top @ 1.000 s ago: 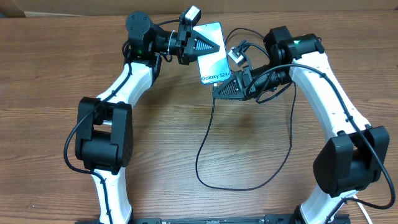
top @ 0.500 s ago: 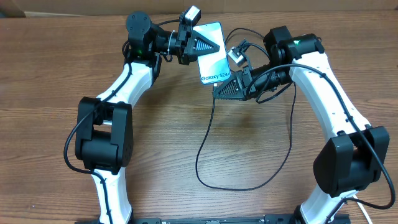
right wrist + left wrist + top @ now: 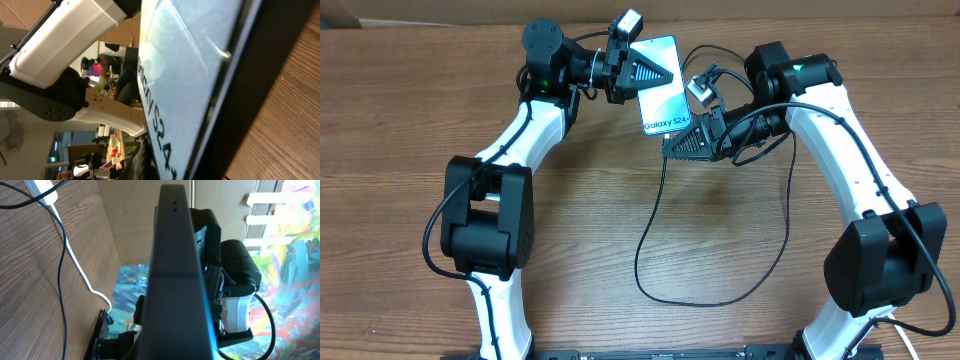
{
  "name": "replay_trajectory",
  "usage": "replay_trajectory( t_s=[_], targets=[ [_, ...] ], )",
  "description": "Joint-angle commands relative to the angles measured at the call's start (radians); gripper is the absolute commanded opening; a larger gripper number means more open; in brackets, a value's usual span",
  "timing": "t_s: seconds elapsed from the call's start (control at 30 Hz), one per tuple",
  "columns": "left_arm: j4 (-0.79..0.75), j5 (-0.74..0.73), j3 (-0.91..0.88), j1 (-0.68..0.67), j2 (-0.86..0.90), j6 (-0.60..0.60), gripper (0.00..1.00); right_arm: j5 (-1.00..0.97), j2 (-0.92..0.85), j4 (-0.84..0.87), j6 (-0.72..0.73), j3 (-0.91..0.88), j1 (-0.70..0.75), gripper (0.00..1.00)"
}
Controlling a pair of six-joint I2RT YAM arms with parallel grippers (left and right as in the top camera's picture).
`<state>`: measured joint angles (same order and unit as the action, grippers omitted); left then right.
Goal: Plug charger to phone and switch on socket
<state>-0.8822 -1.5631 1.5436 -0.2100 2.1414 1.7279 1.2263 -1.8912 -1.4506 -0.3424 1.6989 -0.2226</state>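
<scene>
The left end effector (image 3: 664, 74) is closed on the phone (image 3: 660, 103) and holds it over the bench (image 3: 400, 120), upper middle of the overhead frame. The right end effector (image 3: 673, 146) is closed too, at the phone's lower end; the charger (image 3: 650, 225) cable runs up into it, so it seems to grip the connector, though the tip is hidden. If the tip meets the port tilted, it may jam or push the phone out of the grip
</scene>
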Motion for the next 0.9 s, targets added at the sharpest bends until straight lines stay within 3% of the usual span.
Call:
replay_trajectory(
  t_s=[0.0,0.87],
  targets=[
    [-0.005,-0.018,0.032,-0.013,-0.008,0.004,0.04,0.006,0.027,0.006,-0.002,0.025,0.005,0.04],
    [-0.005,-0.017,0.032,-0.014,-0.008,0.004,0.04,0.027,0.027,0.005,-0.002,0.025,0.027,0.03]
  ],
)
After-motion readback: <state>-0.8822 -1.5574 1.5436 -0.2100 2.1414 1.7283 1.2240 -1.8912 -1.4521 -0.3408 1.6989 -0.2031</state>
